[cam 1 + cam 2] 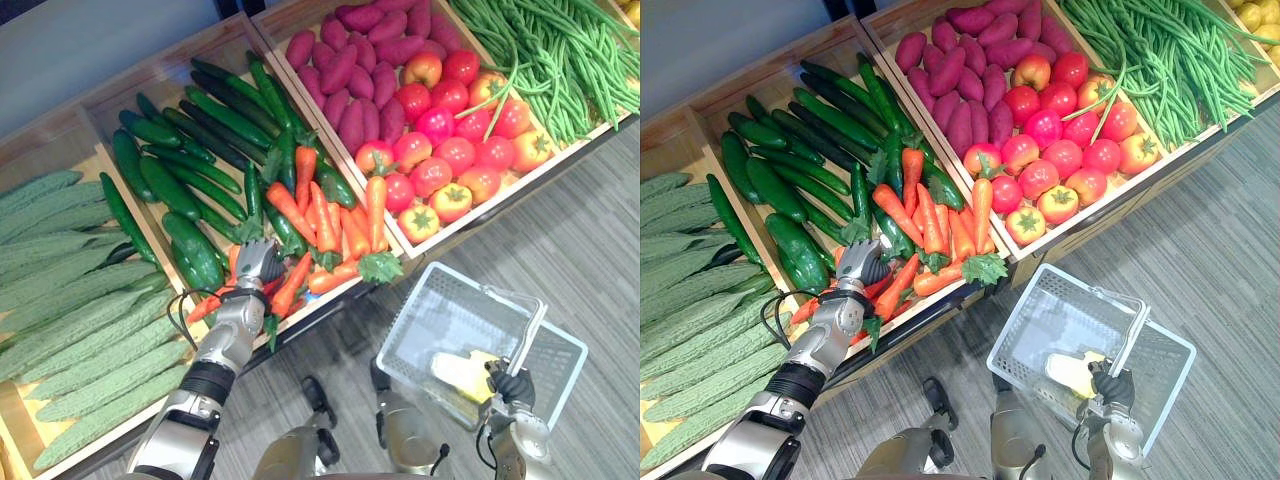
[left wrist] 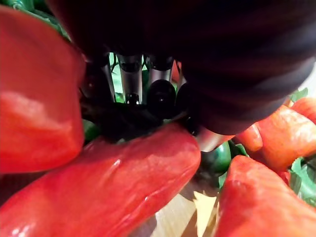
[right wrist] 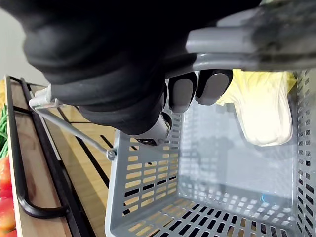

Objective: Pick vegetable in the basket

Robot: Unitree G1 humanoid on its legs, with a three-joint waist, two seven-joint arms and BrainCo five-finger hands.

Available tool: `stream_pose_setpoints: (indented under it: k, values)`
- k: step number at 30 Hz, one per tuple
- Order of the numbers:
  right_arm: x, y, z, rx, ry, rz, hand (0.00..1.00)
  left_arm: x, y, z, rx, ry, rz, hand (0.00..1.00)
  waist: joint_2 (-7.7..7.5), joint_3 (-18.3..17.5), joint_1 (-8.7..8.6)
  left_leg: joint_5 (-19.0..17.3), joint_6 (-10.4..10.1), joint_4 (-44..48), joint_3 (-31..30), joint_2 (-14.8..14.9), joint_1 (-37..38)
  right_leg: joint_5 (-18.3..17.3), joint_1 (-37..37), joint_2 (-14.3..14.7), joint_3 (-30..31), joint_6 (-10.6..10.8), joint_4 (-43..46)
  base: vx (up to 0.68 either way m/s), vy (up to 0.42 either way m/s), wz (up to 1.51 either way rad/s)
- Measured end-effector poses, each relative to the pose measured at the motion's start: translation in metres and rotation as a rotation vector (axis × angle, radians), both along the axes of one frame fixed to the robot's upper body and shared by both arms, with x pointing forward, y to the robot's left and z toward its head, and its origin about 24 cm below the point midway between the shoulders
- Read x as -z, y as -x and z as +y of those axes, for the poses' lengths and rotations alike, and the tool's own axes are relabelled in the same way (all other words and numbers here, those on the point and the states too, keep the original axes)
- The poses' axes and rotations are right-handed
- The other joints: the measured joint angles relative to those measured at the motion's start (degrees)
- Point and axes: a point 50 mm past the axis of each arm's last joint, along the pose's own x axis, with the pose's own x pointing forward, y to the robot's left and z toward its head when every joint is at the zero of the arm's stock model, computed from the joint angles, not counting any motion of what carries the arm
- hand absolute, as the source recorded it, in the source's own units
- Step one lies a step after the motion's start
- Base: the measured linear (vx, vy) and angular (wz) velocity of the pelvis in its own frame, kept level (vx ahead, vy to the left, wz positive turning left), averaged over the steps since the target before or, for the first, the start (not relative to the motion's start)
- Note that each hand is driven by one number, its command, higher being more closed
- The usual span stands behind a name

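One carrot [image 2: 113,182] is lying lengthwise under the left hand [image 1: 258,262], whose grip I cannot tell, while the right hand [image 1: 512,385] is clutching the basket handle [image 3: 247,47].

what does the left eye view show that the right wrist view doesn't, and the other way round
Left eye view, not the right wrist view: the left hand down on the pile of orange carrots, with dark green cucumbers and purple sweet potatoes nearby.
Right wrist view, not the left eye view: from close, the dark fingertips curled round the grey handle.
Both: the right hand holding the grey plastic mesh basket, with a pale yellow vegetable inside.
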Motion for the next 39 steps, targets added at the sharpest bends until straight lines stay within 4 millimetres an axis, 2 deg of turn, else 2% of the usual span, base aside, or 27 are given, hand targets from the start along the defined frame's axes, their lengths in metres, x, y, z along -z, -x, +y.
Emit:
stream_pose_setpoints:
  k: [3,4,10,14,19,24,27,33,35,36,37,38,39]
  values:
    - [0.000,0.000,0.000,-0.001,0.000,0.000,1.00,-0.011,0.000,-0.004,0.012,0.026,-0.051,1.00,0.01,-0.01,0.03,0.00,0.00,0.00,-0.03,0.00,0.26,-0.01,0.27,0.00,-0.03,-0.01,-0.02,0.00,0.000,0.01]
    - [0.000,0.000,0.000,0.000,-0.002,-0.001,1.00,-0.036,0.001,-0.011,0.035,0.091,-0.182,1.00,0.17,-0.11,0.00,0.00,0.00,-0.01,-0.23,0.00,0.71,-0.02,0.80,0.00,-0.18,-0.03,-0.12,0.00,0.000,0.03]
    - [0.002,0.004,-0.001,0.003,-0.003,0.010,1.00,-0.043,0.002,-0.013,0.044,0.108,-0.211,1.00,0.30,-0.19,0.01,0.00,0.00,-0.01,-0.54,-0.03,0.96,-0.02,1.25,-0.02,-0.43,-0.03,-0.26,0.00,-0.007,0.02]
    - [0.004,0.009,-0.001,0.006,-0.003,0.023,1.00,-0.058,0.006,-0.021,0.077,0.172,-0.291,1.00,0.40,-0.27,0.03,0.00,0.00,-0.02,-1.25,-0.04,1.70,-0.02,2.66,-0.05,-1.13,-0.03,-0.95,0.02,-0.020,0.10]
    - [0.004,0.011,-0.003,0.007,0.005,0.029,1.00,-0.059,0.013,-0.021,0.057,0.262,-0.326,1.00,2.24,-1.84,0.01,0.00,0.00,-0.13,-1.38,-0.02,1.80,-0.02,2.86,-0.03,-1.34,-0.03,-1.14,0.00,0.000,0.00]
    - [0.007,0.018,-0.004,0.013,0.004,0.050,1.00,-0.072,0.022,-0.016,0.024,0.408,-0.413,1.00,2.28,-3.07,-0.01,0.00,0.00,-0.20,-1.54,0.08,2.55,-0.03,3.87,0.08,-1.56,-0.04,-1.54,0.00,-0.004,0.01]
    - [0.009,0.024,-0.005,0.020,0.003,0.067,1.00,-0.062,0.037,-0.010,-0.011,0.517,-0.407,1.00,2.19,-5.31,0.09,-0.04,-0.03,-0.23,-1.91,0.10,3.36,-0.03,5.16,0.09,-1.89,-0.04,-2.27,0.00,-0.017,0.06]
    - [0.010,0.026,-0.006,0.034,0.002,0.070,1.00,-0.055,0.050,-0.007,-0.032,0.592,-0.401,1.00,1.71,-6.29,0.26,-0.06,-0.06,-0.23,-2.57,0.15,4.34,-0.05,6.55,0.11,-2.39,-0.06,-2.59,-0.01,-0.010,0.06]
    - [0.010,0.028,-0.006,0.040,-0.001,0.073,1.00,-0.050,0.055,-0.007,-0.036,0.635,-0.383,1.00,1.54,-7.07,0.61,-0.24,-0.31,0.13,-2.60,0.23,4.38,-0.12,6.61,0.24,-2.13,-0.14,-2.57,0.00,-0.007,-0.05]
    - [0.011,0.028,-0.004,0.046,-0.006,0.073,1.00,-0.046,0.058,-0.008,-0.037,0.663,-0.369,1.00,1.09,-7.11,1.44,-1.10,-0.96,1.93,-3.14,0.31,4.24,-0.13,6.55,0.32,-1.47,-0.16,-2.52,0.00,-0.031,-0.32]
    - [0.011,0.024,-0.001,0.047,-0.016,0.066,1.00,-0.042,0.064,-0.007,-0.049,0.687,-0.358,1.00,0.15,-7.19,2.19,-2.26,-1.16,5.43,-6.73,-0.01,3.54,-0.17,6.55,0.21,0.17,-0.22,-2.29,0.01,-0.047,-0.49]
    - [0.010,0.022,0.001,0.047,-0.022,0.057,1.00,-0.040,0.068,-0.007,-0.054,0.694,-0.353,1.00,-0.22,-7.26,2.67,-3.00,-1.17,7.38,-9.67,0.05,2.94,-0.21,6.39,0.23,1.22,-0.20,-2.14,0.03,-0.087,-0.79]
    - [0.007,0.018,0.002,0.049,-0.021,0.035,1.00,-0.036,0.074,-0.007,-0.061,0.712,-0.339,1.00,-0.22,-7.59,3.48,-5.07,-2.05,10.18,-15.03,0.28,2.14,-0.52,5.97,0.40,3.29,0.31,-1.92,0.06,-0.079,-0.93]
